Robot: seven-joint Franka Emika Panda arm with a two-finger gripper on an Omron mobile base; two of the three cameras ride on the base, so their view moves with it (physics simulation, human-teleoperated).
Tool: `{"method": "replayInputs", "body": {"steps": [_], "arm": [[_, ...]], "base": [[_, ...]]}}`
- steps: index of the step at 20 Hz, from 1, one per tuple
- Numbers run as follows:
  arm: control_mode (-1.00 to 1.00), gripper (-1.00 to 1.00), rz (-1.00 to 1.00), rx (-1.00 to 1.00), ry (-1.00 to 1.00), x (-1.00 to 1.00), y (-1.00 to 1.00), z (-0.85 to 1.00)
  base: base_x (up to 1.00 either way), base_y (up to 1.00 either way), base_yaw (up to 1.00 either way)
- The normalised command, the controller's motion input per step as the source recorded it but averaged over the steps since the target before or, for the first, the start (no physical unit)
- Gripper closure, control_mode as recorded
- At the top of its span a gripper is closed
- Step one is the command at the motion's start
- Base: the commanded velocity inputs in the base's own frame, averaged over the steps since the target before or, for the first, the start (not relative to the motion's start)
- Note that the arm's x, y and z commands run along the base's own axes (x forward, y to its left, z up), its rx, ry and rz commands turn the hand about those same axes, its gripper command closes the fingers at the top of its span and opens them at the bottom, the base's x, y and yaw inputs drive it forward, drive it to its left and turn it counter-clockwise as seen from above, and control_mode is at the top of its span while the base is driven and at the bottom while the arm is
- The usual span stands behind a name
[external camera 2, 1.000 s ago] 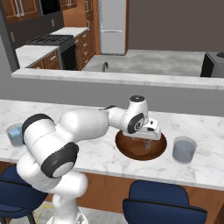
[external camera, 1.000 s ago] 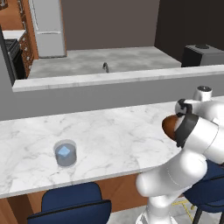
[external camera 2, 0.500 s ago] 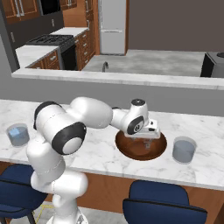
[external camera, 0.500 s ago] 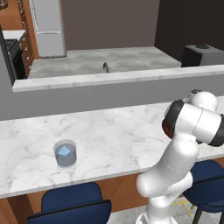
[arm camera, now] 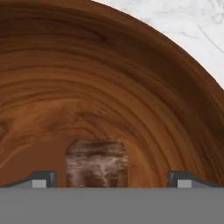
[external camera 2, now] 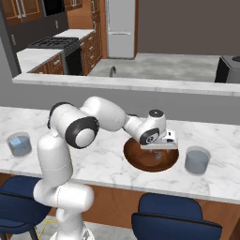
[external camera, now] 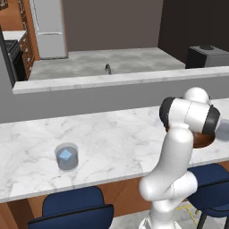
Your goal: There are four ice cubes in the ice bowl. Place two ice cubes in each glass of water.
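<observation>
Currently the gripper [arm camera: 111,179] sits low inside the ice bowl [arm camera: 109,83], jaws wide, straddling one ice cube [arm camera: 96,162].

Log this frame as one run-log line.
phase: reaching for cube | gripper: open, low inside wide reddish-brown wooden bowl | translucent ice cube: between fingertips, ungripped | far clear tumbler: one cube | near clear tumbler: contents unclear

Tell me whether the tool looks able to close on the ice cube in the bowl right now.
Probably yes: the open tool hangs inside the bowl, the ice cube sits between its fingertips, and nothing blocks them.
</observation>
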Motion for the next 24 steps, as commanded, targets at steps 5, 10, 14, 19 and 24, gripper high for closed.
{"method": "replayInputs", "body": {"steps": [5,10,14,19,24], "arm": [[-1.0,-1.0,0.0,0.0,0.0,0.12,-0.09,-0.12],[-1.0,-1.0,0.0,0.0,0.0,0.15,0.0,-0.02],[-1.0,-1.0,0.0,0.0,0.0,0.04,0.0,0.0],[-1.0,-1.0,0.0,0.0,0.0,0.0,0.05,-0.12],[-1.0,-1.0,0.0,-0.02,0.0,0.08,0.13,-0.3]], "base": [[0.0,0.0,0.0],[0.0,0.0,0.0],[0.0,0.0,0.0],[0.0,0.0,0.0],[0.0,0.0,0.0]]}}
